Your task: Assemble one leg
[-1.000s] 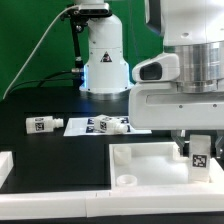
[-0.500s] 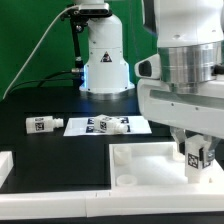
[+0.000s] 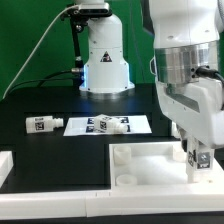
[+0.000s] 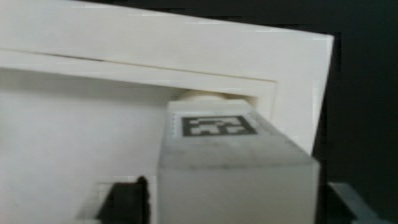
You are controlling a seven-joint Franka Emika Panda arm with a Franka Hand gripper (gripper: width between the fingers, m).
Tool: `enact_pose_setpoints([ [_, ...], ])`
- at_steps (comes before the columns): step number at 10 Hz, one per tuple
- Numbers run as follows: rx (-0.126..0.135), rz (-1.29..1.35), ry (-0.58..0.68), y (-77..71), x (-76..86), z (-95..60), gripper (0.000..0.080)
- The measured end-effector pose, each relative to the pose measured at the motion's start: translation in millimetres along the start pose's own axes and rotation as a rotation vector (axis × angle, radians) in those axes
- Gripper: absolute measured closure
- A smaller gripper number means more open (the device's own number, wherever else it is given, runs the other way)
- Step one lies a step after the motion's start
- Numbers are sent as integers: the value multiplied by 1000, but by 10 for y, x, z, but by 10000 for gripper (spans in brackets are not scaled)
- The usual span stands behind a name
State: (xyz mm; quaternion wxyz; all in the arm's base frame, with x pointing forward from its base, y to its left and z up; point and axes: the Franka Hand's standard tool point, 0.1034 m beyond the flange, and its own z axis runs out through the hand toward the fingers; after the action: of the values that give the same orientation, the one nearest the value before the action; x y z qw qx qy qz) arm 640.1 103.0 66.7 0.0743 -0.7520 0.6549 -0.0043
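My gripper (image 3: 199, 150) is shut on a leg (image 3: 200, 160), a small white block with a square tag, and holds it upright over the near-right corner of the large white tray (image 3: 150, 160). In the wrist view the leg (image 4: 222, 140) fills the space between my fingers (image 4: 128, 200), and its far end meets a round corner hole (image 4: 214, 97) of the tray (image 4: 107, 110). I cannot tell whether the leg sits in the hole. My gripper (image 4: 228, 205) shows at the frame edge.
One spare leg (image 3: 40, 124) lies on the black table at the exterior view's left. Another lies on the marker board (image 3: 135, 124). The robot base (image 3: 104, 55) stands behind. A white piece (image 3: 5, 165) sits at the left edge.
The wrist has turned. The held leg has stayed at about the same height over the tray corner.
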Motion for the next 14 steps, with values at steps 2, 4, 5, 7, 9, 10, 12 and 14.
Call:
enact_pose_setpoints([
  [2, -34, -284, 2, -8, 5, -26, 267],
  [4, -39, -648, -9, -31, -23, -30, 157],
  [5, -36, -712, -7, -29, -12, -27, 157],
  [7, -38, -854, -7, -28, -1, -27, 150],
  [9, -70, -1137, 24, -37, -50, -30, 150],
  [10, -81, -1336, 43, -72, -150, -51, 150],
  [12, -72, -1372, 51, -99, -178, -58, 150],
  [14, -71, -1319, 53, -101, -167, -60, 241],
])
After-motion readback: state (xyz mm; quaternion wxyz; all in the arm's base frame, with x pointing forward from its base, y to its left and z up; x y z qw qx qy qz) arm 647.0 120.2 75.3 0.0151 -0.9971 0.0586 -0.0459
